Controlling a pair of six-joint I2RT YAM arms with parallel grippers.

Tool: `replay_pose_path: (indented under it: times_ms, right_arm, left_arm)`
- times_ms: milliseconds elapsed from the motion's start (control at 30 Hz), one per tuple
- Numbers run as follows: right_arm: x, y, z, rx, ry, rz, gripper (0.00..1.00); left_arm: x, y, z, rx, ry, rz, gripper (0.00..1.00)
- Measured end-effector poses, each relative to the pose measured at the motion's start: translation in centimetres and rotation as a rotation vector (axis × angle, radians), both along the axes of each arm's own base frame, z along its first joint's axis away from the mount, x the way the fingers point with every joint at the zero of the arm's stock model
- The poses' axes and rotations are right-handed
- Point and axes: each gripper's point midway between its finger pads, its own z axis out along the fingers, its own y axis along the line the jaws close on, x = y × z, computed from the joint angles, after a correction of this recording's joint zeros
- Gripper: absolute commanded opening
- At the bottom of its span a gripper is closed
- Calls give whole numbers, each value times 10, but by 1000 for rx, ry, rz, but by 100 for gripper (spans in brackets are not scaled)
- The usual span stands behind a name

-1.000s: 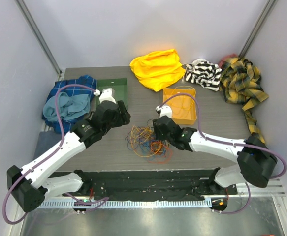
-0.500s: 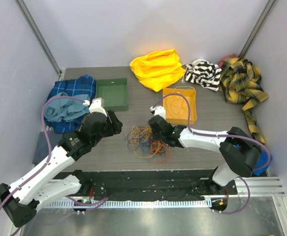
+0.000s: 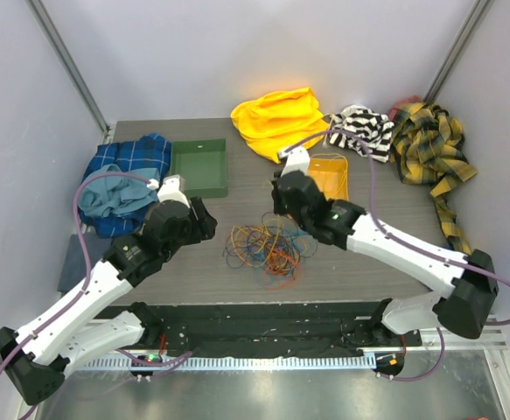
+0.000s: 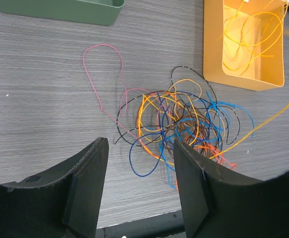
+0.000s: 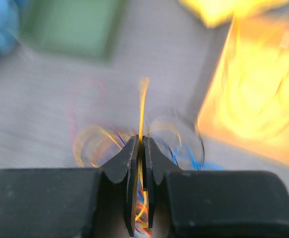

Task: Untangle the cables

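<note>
A tangle of thin cables (image 3: 268,247), orange, yellow, blue, pink and dark, lies on the grey table; it also shows in the left wrist view (image 4: 184,121). My right gripper (image 5: 142,144) is shut on a yellow cable (image 5: 142,101) and holds it raised above the tangle, beside the orange bin (image 3: 333,175). The right wrist view is blurred. In the top view the right gripper (image 3: 282,203) sits just above the pile. My left gripper (image 4: 140,168) is open and empty, left of and short of the tangle, and it shows in the top view (image 3: 204,220).
The orange bin (image 4: 278,79) holds several yellow cables. A green bin (image 3: 199,166) stands at the back left. Blue cloths (image 3: 119,188) lie at the left; a yellow cloth (image 3: 281,121), a striped cloth (image 3: 361,131) and a plaid cloth (image 3: 429,144) lie at the back.
My right gripper has risen and moved back toward the orange bin, drawing a yellow cable up out of the tangle. The left arm has stayed about where it was half a second ago.
</note>
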Motion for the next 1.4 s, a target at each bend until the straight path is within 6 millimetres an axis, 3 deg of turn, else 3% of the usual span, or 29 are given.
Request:
replay_pose_path:
  times_ms: [167, 233, 367, 433, 500, 567, 633, 733, 867, 933, 1000, 1200, 1300, 1400]
  right_arm:
    - [12, 6, 143, 156, -202, 1, 1]
    - [10, 3, 194, 220, -268, 5, 1]
    - [-3, -9, 267, 329, -359, 20, 2]
    - [-11, -18, 283, 362, -381, 27, 23]
    - [-18, -24, 284, 366, -376, 32, 45]
    - [-20, -26, 266, 342, -346, 35, 50]
    - [-19, -22, 225, 287, -278, 39, 51]
    - [-20, -11, 140, 194, -134, 54, 50]
    - [-36, -5, -6, 34, 131, 76, 47]
    - [-49, -11, -50, -16, 222, 76, 47]
    - [-56, -13, -64, -20, 257, 76, 46]
    - [-46, 7, -46, 97, 200, 91, 45]
    - [-46, 9, -43, 124, 185, 93, 45]
    - [-50, 4, -45, 129, 184, 94, 45]
  left_arm:
    - [-2, 1, 2, -16, -4, 3, 58]
    - [-3, 1, 1, -27, -4, 6, 58]
    - [-6, 1, 0, -42, -3, 0, 57]
    - [-7, 0, -1, -47, -1, -5, 57]
    - [-8, -1, -1, -51, 2, -10, 57]
    - [-8, -3, -2, -55, 4, -15, 57]
    - [-9, -4, -3, -58, 7, -20, 57]
    - [-9, -6, -5, -64, 15, -26, 57]
    - [-10, -8, -14, -70, 32, -30, 57]
    - [-11, -8, -24, -62, 51, -30, 57]
    - [-11, -10, -37, -49, 77, -29, 56]
    - [2, -31, -89, 18, 213, -42, 45]
    - [5, -42, -117, 59, 293, -63, 44]
    - [11, -51, -126, 66, 313, -76, 43]
